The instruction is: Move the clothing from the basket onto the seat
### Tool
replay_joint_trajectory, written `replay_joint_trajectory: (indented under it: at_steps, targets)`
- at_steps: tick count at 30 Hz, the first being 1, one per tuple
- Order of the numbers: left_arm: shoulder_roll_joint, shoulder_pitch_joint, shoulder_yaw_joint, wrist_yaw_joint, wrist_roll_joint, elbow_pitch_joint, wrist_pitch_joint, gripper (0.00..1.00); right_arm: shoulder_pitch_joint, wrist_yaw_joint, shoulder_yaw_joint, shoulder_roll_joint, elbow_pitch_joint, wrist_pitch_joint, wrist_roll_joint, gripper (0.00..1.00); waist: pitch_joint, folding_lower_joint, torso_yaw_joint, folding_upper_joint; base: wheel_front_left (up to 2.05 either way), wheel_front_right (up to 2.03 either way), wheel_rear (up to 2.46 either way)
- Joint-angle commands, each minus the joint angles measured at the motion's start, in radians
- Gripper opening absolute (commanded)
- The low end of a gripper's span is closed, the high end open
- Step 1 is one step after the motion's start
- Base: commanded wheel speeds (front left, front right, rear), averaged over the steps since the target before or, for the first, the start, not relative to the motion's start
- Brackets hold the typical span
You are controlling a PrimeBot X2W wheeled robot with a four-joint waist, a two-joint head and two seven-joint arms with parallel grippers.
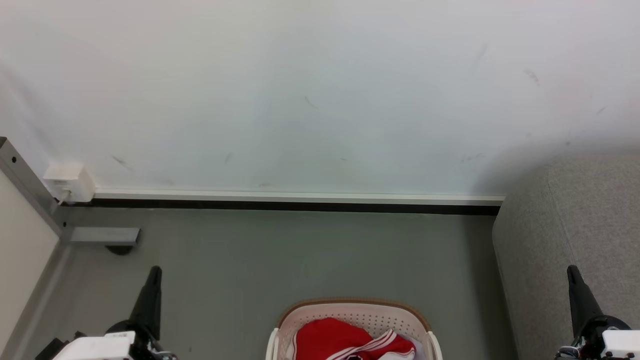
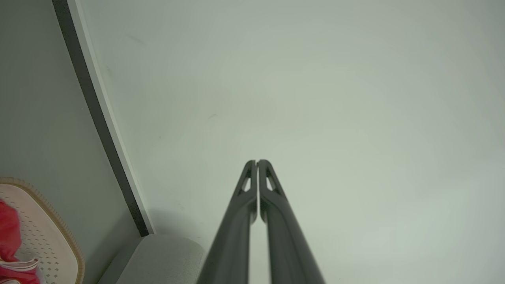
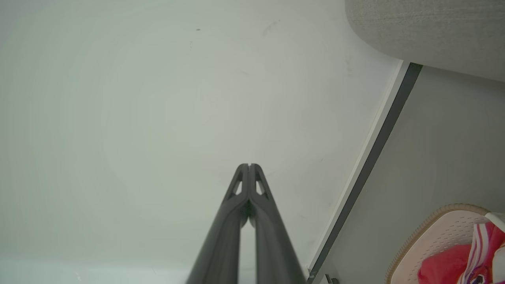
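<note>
The left claw and the right claw are closed on nothing. The clothing is seen in the basket, between the claws. The seat is just beside the right claw. The fabric is judged soft and light, so a raised fold should be pinched.

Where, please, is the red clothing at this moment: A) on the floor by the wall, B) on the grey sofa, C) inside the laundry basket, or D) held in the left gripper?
C: the red clothing lies inside the cream laundry basket, while the left gripper and the right gripper are both shut and hold nothing.
</note>
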Motion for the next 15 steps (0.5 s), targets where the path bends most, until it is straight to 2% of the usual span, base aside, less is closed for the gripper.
replay_joint_trajectory:
  at_steps: [1, 9, 10, 15]
  targets:
    - [0.002, -0.008, 0.001, -0.003, -0.014, -0.003, 0.003, 0.0, -0.014, -0.003, -0.003, -0.007, 0.003, 0.002, 0.002, 0.0, 0.0, 0.0, 0.0, 0.0, 0.0, 0.0, 0.0]
    - [0.002, -0.008, 0.001, -0.003, -0.014, -0.003, 0.003, 0.0, -0.014, -0.003, -0.003, -0.007, 0.003, 0.002, 0.002, 0.0, 0.0, 0.0, 0.0, 0.0, 0.0, 0.0, 0.0]
    - [-0.001, 0.002, 0.0, 0.0, 0.0, 0.003, -0.001, 1.0, 0.002, 0.0, 0.001, 0.001, 0.003, 0.0, 0.0, 1.0, 0.0, 0.0, 0.0, 0.0, 0.0, 0.0, 0.0]
    - [-0.007, 0.019, -0.01, 0.0, 0.001, 0.023, -0.01, 1.0, 0.024, 0.0, 0.005, 0.01, 0.018, -0.008, -0.005, 1.0, 0.0, 0.0, 0.0, 0.0, 0.0, 0.0, 0.0]
